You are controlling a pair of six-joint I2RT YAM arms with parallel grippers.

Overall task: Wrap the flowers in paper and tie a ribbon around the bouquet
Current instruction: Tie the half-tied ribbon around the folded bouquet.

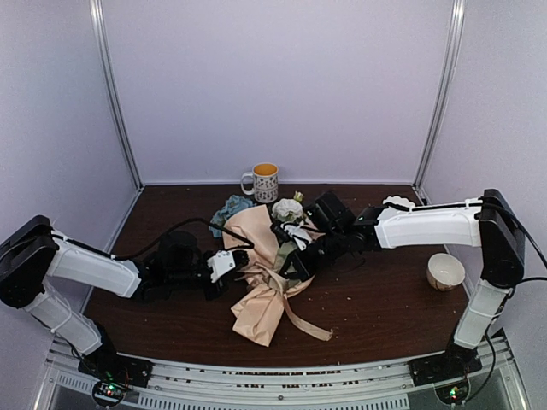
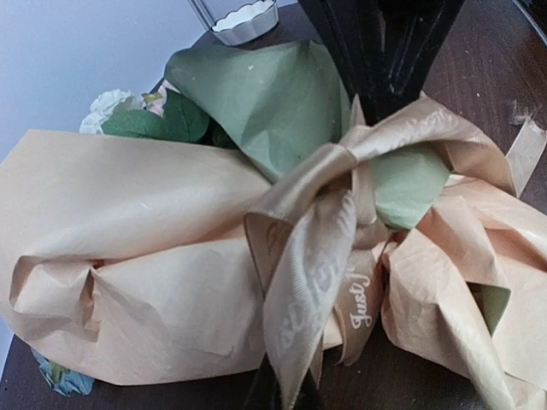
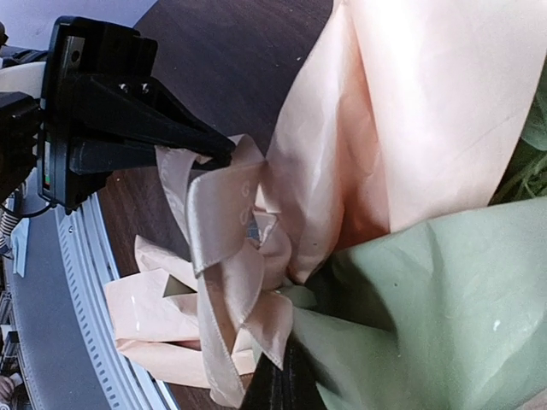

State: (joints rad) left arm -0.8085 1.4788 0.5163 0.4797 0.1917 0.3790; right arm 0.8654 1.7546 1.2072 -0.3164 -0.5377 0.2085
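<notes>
**A:** Where do we find the bouquet?

**B:** We see the bouquet (image 1: 256, 256) lying on its side on the dark worktop (image 1: 385, 307), between the two arms. Its flower end points toward the back wall and its narrow end toward the near edge.

**A:** And what do we make of the wrapping?

**B:** Peach-tan paper (image 2: 128, 239) covers most of it, crinkled and folded over. A sage-green sheet (image 2: 265, 94) shows inside the fold. From the left wrist we can pick out a white rose (image 2: 107, 107) and green leaves (image 2: 162, 124) at the open end, and a scrap of blue bloom (image 2: 60, 376) under the lower edge.

**A:** Is the ribbon on?

**B:** Yes. We see a pale gold satin ribbon (image 2: 316, 256) with light script knotted around the pinched waist. In the top view one tail lies on the worktop toward the near edge.

**A:** What can we say of the jaws?

**B:** The left jaws are closed on a loop of the ribbon. In the right wrist view the black fingertips (image 3: 201, 143) meet on it. The right jaws are closed as well. From the left wrist we see the dark fingers (image 2: 385, 60) come to a point on the ribbon just right of the knot.

**A:** Anything else on the worktop?

**B:** We note a patterned mug (image 1: 265, 181) at the back and a small bowl (image 1: 445, 272) well apart on the right.
</notes>
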